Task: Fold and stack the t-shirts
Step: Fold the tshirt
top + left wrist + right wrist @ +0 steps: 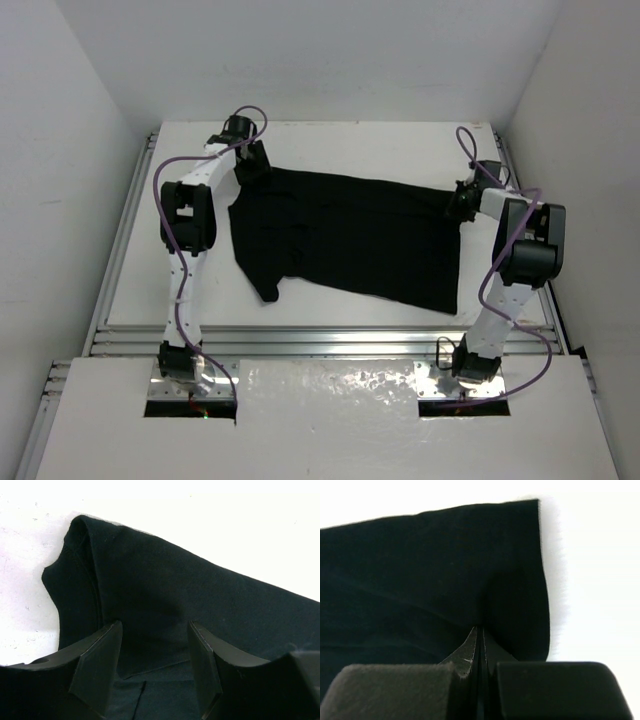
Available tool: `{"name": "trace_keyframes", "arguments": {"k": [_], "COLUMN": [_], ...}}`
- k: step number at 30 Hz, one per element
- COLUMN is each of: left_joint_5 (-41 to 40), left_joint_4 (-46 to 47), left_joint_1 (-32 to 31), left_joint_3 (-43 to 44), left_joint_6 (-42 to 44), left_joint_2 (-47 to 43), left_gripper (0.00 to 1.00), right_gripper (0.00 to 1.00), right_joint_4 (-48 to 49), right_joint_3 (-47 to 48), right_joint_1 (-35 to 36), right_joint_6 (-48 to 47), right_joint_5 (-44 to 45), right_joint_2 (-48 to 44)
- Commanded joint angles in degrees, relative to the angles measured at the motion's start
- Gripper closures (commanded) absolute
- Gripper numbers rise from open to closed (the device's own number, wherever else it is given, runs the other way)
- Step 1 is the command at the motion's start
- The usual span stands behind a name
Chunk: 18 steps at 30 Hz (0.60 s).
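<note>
The black t-shirt (350,235) lies spread across the white table (360,140), with one sleeve hanging toward the near left. My left gripper (250,160) is at the shirt's far left corner. In the left wrist view the gripper (155,630) is open, its fingers (100,660) straddling folded black fabric (165,580) without closing on it. My right gripper (462,200) is at the shirt's far right edge. In the right wrist view this gripper (481,630) is shut, pinching the shirt's edge (420,570) near a corner.
White walls enclose the table on the left, right and back. Metal rails (330,340) run along the table's near edge and sides. Purple cables (178,230) loop along both arms.
</note>
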Motion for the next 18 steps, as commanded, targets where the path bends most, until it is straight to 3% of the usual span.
{"name": "trace_keyframes", "arguments": {"k": [1,4,8,11,14,18], "left_joint_5": [-0.44,-2.38,-4.05,-10.27,-13.54,-14.95], "left_joint_4": [-0.46,-1.60,-2.22,-3.36,-3.71,-4.24], "left_joint_1": [0.84,1.19,1.19,1.19,1.28,1.28], "left_joint_3": [2.03,2.47,1.16,-0.34,-2.36,-2.63], "left_joint_6": [-0.31,-1.01,-2.06,-4.08,-5.23,-5.93], "left_joint_2": [0.24,0.23,-0.38,-1.08,-1.87,-1.88], "left_gripper": [0.47,0.46,0.47,0.50,0.49,0.45], "right_gripper": [1.00,1.00,0.98,0.97,0.98,1.00], "right_joint_4": [-6.04,-13.42,-14.23,-17.28,-23.59,-25.83], "right_joint_3": [0.47,6.69,8.74,10.58,13.13,15.76], "right_joint_1": [0.21,-0.49,-1.63,-1.63,-1.72,-1.72], "right_joint_6": [1.26,2.58,5.21,6.18,7.85,7.42], "right_joint_5": [-3.99,-3.99,-4.43,1.25,7.34,8.50], "right_joint_2": [0.73,0.64,-4.61,-6.83,-4.22,1.49]}}
